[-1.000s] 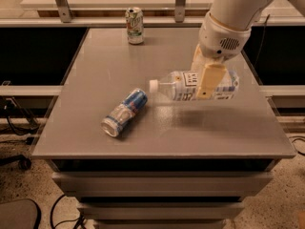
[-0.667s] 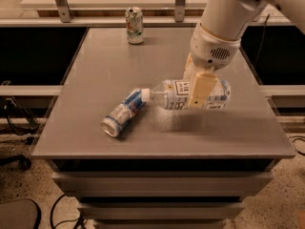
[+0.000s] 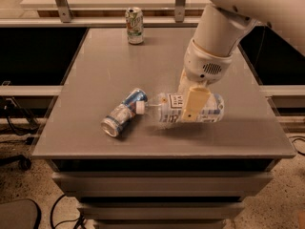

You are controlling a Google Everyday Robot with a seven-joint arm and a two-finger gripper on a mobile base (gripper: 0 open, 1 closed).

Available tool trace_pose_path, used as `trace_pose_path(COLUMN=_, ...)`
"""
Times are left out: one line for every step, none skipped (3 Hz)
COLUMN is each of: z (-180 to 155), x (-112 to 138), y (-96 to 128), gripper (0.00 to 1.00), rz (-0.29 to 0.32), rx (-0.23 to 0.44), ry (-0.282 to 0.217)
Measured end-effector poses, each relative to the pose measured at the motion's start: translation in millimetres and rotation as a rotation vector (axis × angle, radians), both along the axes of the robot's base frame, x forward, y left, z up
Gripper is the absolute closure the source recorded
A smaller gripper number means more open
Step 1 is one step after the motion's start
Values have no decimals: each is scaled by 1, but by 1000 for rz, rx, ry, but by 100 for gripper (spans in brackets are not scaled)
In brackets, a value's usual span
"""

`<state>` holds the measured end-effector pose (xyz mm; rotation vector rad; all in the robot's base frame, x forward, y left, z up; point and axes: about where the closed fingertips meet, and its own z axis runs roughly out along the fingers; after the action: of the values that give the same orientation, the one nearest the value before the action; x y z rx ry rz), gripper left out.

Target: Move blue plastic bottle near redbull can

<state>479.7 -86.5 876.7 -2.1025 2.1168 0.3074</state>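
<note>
The blue plastic bottle (image 3: 209, 109) is clear with a white-and-blue label and a white cap. It is held on its side just above the grey table (image 3: 95, 70), cap pointing left. My gripper (image 3: 192, 104) is opening at the bottle's middle, with one cream finger (image 3: 193, 105) across the label. The redbull can (image 3: 123, 113) lies on its side at the front left of the table. The bottle's cap (image 3: 140, 109) is right at the can's side; I cannot tell if they touch.
A green-and-white can (image 3: 135, 25) stands upright at the table's back edge. A metal frame with two posts (image 3: 59, 3) runs behind the table. The table's front edge (image 3: 162, 152) is close below the bottle and can.
My gripper has carried the bottle left and toward the front. The cap now reaches the redbull can. The can has not moved.
</note>
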Motion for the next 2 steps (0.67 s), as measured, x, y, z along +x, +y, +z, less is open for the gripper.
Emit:
trace_pose_path(z=-9, x=-3, y=4, gripper=58, rz=-12, rx=21, ry=18)
trace_pose_path(z=-14, x=-4, y=8, gripper=36, rz=-14, rx=39, ry=30)
